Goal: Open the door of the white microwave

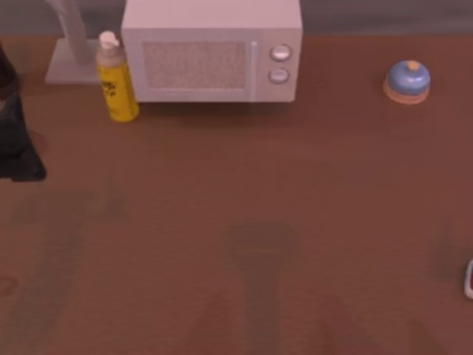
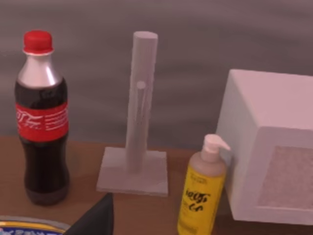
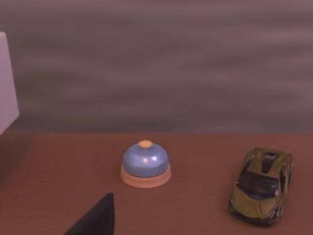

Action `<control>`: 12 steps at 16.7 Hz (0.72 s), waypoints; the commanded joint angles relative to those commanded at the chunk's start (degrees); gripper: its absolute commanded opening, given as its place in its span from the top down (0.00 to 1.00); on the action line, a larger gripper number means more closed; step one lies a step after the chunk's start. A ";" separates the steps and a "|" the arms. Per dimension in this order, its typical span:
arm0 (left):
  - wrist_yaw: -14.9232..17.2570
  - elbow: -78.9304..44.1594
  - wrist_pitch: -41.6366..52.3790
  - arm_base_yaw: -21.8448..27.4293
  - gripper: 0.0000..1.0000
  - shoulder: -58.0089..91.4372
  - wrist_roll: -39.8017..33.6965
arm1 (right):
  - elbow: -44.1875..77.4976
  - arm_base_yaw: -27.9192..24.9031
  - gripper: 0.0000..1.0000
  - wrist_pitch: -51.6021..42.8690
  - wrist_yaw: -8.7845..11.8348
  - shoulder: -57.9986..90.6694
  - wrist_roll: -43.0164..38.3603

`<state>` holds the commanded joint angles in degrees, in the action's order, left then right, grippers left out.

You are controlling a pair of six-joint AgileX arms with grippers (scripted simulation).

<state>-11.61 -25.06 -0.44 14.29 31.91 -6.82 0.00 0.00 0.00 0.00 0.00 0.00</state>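
The white microwave [image 1: 211,18] stands at the back of the table, a little left of centre. Its door [image 1: 194,65], with the speckled grey mesh window, lies flat against the front, and two silver knobs [image 1: 280,52] sit to its right. The left wrist view shows the microwave [image 2: 274,112] and part of the door [image 2: 288,178] from the side. My left arm [image 1: 15,140] is at the table's left edge, far from the door; one dark fingertip [image 2: 100,215] shows with a blue-and-white patterned object beside it. My right gripper is outside the top view; one fingertip [image 3: 100,218] shows, holding nothing.
A yellow pump bottle [image 1: 117,78] stands against the microwave's left side, with a grey post on a square base [image 1: 70,63] behind it. A cola bottle [image 2: 43,117] is further left. A blue bell [image 1: 407,81] sits at the back right, a green toy car [image 3: 261,186] beside it.
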 joint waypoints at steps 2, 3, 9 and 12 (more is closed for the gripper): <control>-4.20 -7.94 0.22 4.29 0.00 11.61 -2.25 | 0.00 0.00 0.00 0.00 0.00 0.00 0.00; -6.37 -12.00 0.35 6.46 0.00 17.65 -3.40 | 0.00 0.00 0.00 0.00 0.00 0.00 0.00; -18.75 -35.41 0.99 19.10 0.00 53.06 -10.11 | 0.00 0.00 0.00 0.00 0.00 0.00 0.00; -23.47 -44.93 1.03 24.37 0.00 67.22 -12.80 | 0.00 0.00 0.00 0.00 0.00 0.00 0.00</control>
<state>-35.08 -69.99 0.59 38.66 99.13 -19.62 0.00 0.00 0.00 0.00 0.00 0.00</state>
